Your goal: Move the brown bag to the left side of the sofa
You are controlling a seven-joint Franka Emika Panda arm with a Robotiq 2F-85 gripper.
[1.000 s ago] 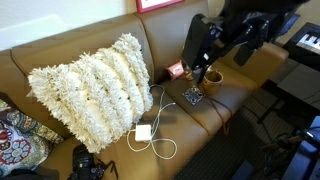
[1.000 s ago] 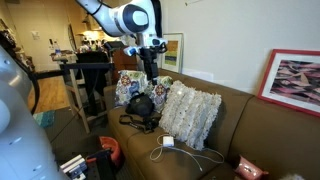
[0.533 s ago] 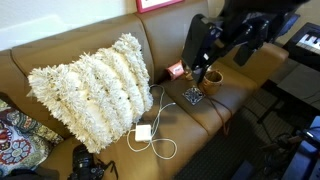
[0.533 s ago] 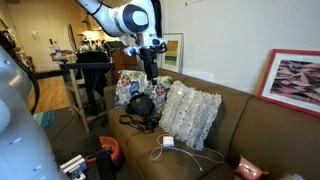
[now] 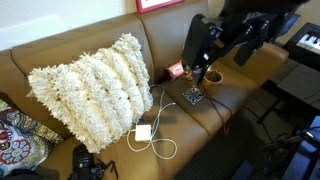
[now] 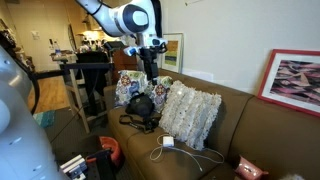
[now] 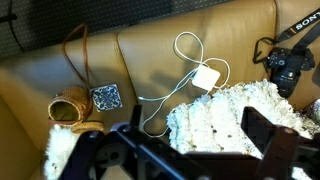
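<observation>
The brown bag (image 5: 212,78) is a small round tan basket with thin hoop handles. It stands on the seat of the tan leather sofa (image 5: 100,40) toward the right end. In the wrist view the bag (image 7: 70,108) is at the left on the sofa (image 7: 150,50). My gripper (image 7: 197,125) is open and empty, with its dark fingers (image 7: 255,128) framing the shaggy white pillow (image 7: 225,125), well away from the bag. In an exterior view my gripper (image 6: 150,66) hangs above the sofa (image 6: 245,120) end near the patterned pillow.
A shaggy pillow (image 5: 92,90) fills the middle seat. A small red box (image 5: 176,70) and a patterned coaster (image 5: 193,96) lie next to the bag. A white charger with cable (image 5: 143,132), a black camera (image 5: 88,162) and a patterned pillow (image 5: 15,140) lie leftward. Dark equipment (image 5: 235,30) stands at the right.
</observation>
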